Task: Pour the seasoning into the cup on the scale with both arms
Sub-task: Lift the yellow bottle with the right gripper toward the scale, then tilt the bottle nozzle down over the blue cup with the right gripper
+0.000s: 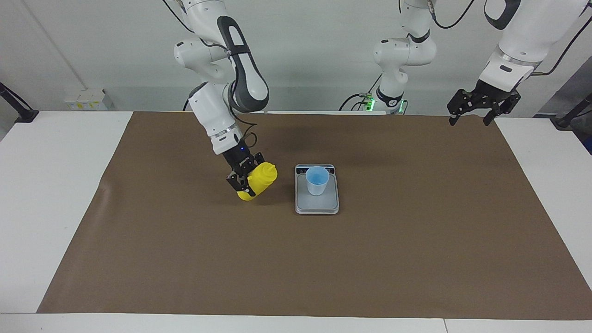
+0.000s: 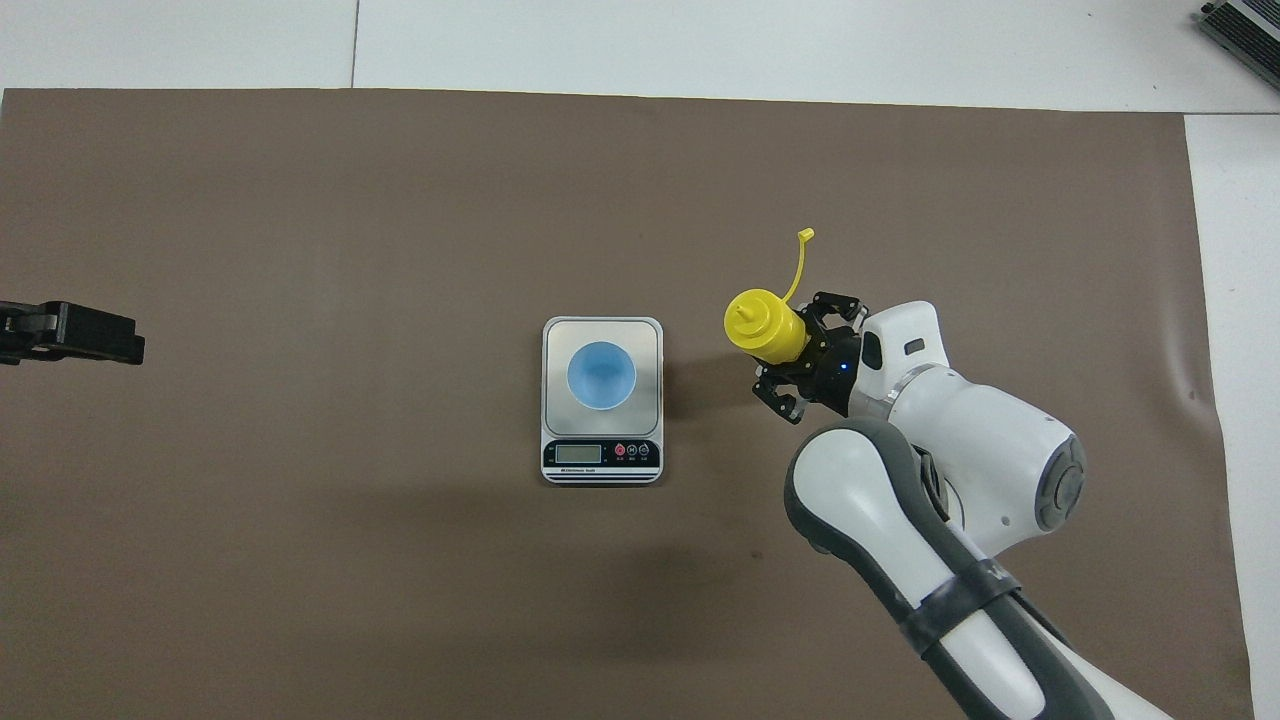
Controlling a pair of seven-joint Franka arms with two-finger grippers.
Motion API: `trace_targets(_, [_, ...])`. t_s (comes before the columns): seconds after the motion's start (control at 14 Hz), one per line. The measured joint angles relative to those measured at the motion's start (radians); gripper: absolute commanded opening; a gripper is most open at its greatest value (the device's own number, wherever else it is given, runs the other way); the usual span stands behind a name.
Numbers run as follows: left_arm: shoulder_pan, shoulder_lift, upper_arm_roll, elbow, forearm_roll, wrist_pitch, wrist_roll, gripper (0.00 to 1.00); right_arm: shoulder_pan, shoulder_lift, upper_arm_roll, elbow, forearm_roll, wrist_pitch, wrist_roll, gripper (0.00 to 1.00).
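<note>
The yellow seasoning bottle (image 1: 260, 180) (image 2: 760, 324) is tilted, its nozzle leaning toward the scale, and its cap strand (image 2: 797, 262) trails loose. My right gripper (image 1: 244, 179) (image 2: 800, 348) is shut on the bottle's body and holds it low over the mat, beside the scale toward the right arm's end. The pale blue cup (image 1: 317, 181) (image 2: 601, 375) stands upright on the silver-grey scale (image 1: 317, 206) (image 2: 600, 456) at mid-table. My left gripper (image 1: 468, 121) (image 2: 128, 347) hangs open over the mat's edge at the left arm's end and waits.
A brown mat (image 1: 296, 259) covers most of the white table (image 1: 51, 175). A grey device (image 2: 1242, 24) lies at the table's corner farthest from the robots, on the right arm's end. Cables hang at the arm bases.
</note>
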Motion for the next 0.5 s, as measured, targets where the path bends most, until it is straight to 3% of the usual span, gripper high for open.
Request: trace_targets(0.5, [0.0, 0.0, 0.0, 0.0, 0.0, -0.002, 0.0, 1.0, 0.001, 0.035, -0.009, 0.092, -0.23, -0.003, 0.247, 0.0])
